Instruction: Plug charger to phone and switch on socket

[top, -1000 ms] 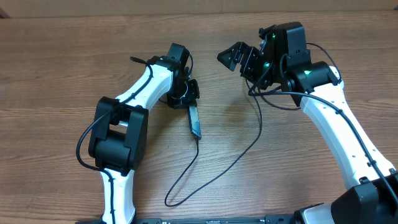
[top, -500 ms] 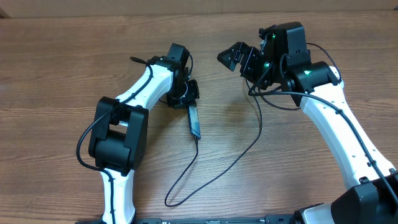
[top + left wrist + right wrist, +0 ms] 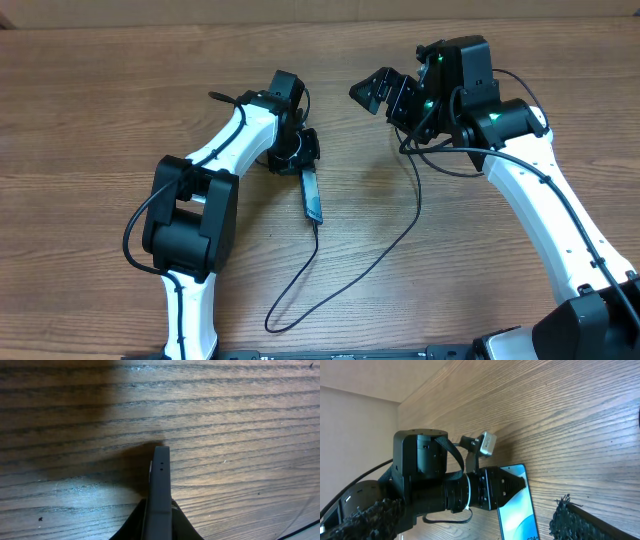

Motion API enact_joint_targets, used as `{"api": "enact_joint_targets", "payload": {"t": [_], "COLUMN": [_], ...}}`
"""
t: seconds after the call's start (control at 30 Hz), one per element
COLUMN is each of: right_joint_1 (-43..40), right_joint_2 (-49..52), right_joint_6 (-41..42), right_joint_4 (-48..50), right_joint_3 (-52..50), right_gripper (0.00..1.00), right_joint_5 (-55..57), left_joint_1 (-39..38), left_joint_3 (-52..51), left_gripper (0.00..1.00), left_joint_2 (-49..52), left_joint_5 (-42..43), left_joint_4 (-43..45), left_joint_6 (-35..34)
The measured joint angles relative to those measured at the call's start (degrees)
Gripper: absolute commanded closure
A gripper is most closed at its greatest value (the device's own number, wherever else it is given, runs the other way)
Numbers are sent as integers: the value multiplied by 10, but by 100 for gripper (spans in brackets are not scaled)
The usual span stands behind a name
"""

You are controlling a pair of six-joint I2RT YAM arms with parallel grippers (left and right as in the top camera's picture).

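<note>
The phone (image 3: 313,195) stands on its long edge on the wooden table, and my left gripper (image 3: 305,165) is starting to open at its far end. In the left wrist view its dark edge (image 3: 161,480) rises from between my black fingers (image 3: 134,527). The right wrist view shows its light-blue screen (image 3: 517,505) by the left gripper (image 3: 512,487). The charger's thin black cable (image 3: 340,290) meets the phone's near end, loops toward the front edge and runs up under my right arm. My right gripper (image 3: 385,95) hangs open above the table, right of the phone, holding nothing. The socket is out of view.
The left arm's white links (image 3: 225,140) reach in from the front left and the right arm's (image 3: 550,200) from the front right. Bare wooden table (image 3: 100,120) surrounds them. A pale wall borders the table's far edge (image 3: 350,415).
</note>
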Motion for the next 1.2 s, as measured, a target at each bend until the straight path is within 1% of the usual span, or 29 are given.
{"api": "enact_joint_targets", "payload": {"t": [0.53, 0.7, 1.03, 1.2], "right_joint_1": [0, 0, 0, 0], "right_joint_2": [0, 0, 0, 0], "right_joint_6": [0, 0, 0, 0], "right_joint_4": [0, 0, -3, -3], "right_joint_3": [0, 0, 0, 0], "right_gripper": [0, 0, 0, 0], "right_joint_5": [0, 0, 0, 0], "left_joint_1": [0, 0, 0, 0], "left_joint_3": [0, -1, -1, -1], "left_gripper": [80, 75, 74, 71], "left_joint_2": [0, 0, 0, 0], "left_joint_5": [-2, -3, -3, -3], "left_joint_4": [-2, -2, -4, -4], "left_joint_6": [0, 0, 0, 0]}}
